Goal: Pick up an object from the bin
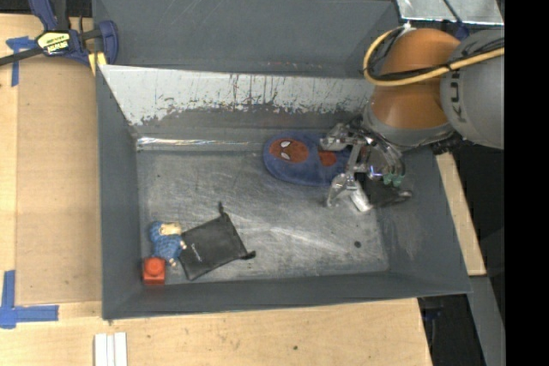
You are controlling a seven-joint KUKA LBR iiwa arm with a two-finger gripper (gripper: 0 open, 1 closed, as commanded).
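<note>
- Hanging low at the right of the bin [249,90], the gripper [347,195] sits just beside the right end of a blue soft thing [296,160], under the arm's orange cover [412,90].
- Whether the gripper is released or clenched cannot be told from this view. Nothing can be seen held in it.
- The blue soft thing lies on the bin floor towards the back wall, right of the middle. It is a rounded, slipper-like shape with a red spider-mask face on top and a red patch at the end nearest the gripper.
- Judging by its look, it is padded cloth: light, yielding, not fragile and not slippery. It will likely squash and sag when lifted by one end.
- A good hold would be across its narrower width near the middle of the body, where the padding can be pinched firmly. A thin edge of fabric could fold or slip out.
- The risk is a shallow grip that catches only the surface cloth, so the thing droops or drops on the way up.
- Well apart, in the front left corner, lie a black flat pouch [213,246], a small blue toy [165,237] and a red block [153,270], close together.
</note>
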